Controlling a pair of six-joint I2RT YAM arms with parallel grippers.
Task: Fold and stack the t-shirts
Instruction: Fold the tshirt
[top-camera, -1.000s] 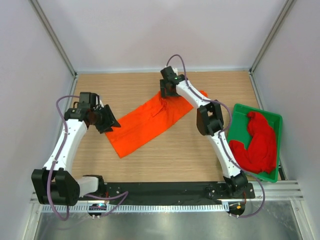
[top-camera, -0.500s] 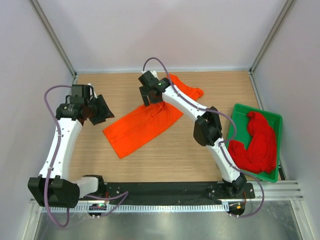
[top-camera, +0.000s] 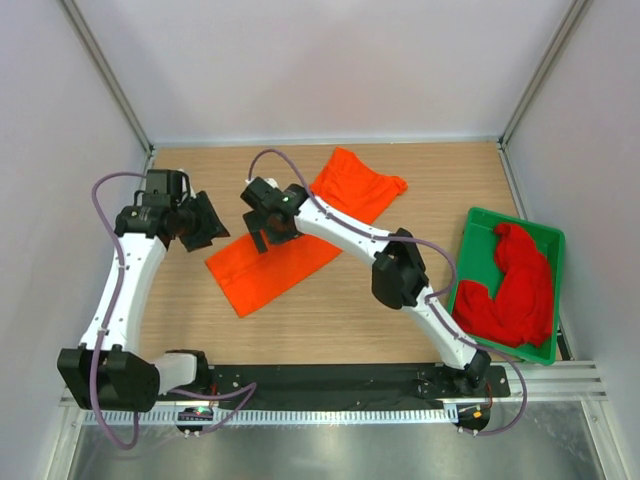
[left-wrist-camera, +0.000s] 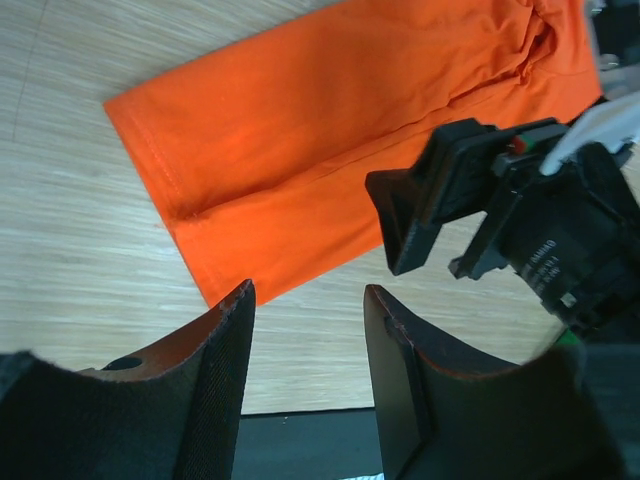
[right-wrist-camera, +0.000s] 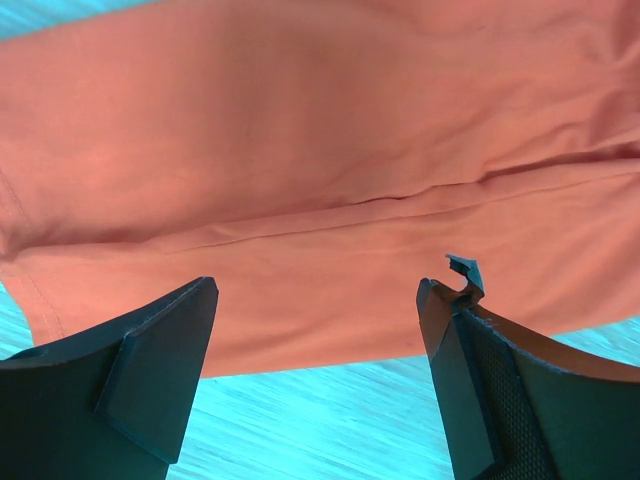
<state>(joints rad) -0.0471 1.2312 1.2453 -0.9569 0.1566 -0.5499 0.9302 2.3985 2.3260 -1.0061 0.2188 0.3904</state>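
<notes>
Orange t-shirt (top-camera: 362, 186): entry taken from your tools outward.

1. Right gripper (right-wrist-camera: 322, 292). Jaws spread wide, nothing between them. It hangs directly over the near-left half of the shirt. Cloth fills its wrist view, with a lengthwise seam or crease crossing between the fingers.

2. Left gripper (left-wrist-camera: 306, 300). Jaws partly apart and empty, with bare wooden table (top-camera: 320, 330) showing in the gap. It sits just off the shirt's left edge, beside the hem corner and not over the cloth.

3. Orange t-shirt, position. It lies flat on the table as a long strip. Its long axis runs diagonally from the hem at near left to the wider end at far right, close to the back of the table. The hem end is the nearer one for both your arms: the right is above it and the left beside it. The far-right end looks reachable by your right arm only. I judge that the next fold turns on that diagonal.

4. Red t-shirt (top-camera: 515, 285). Crumpled inside the green tray (top-camera: 482, 240), well apart at the right, nearest your right arm's base.

5. Writing. There is small white lettering on the black body of the right gripper, seen from the left wrist, too small to read. No print, brand or label shows on either shirt.
</notes>
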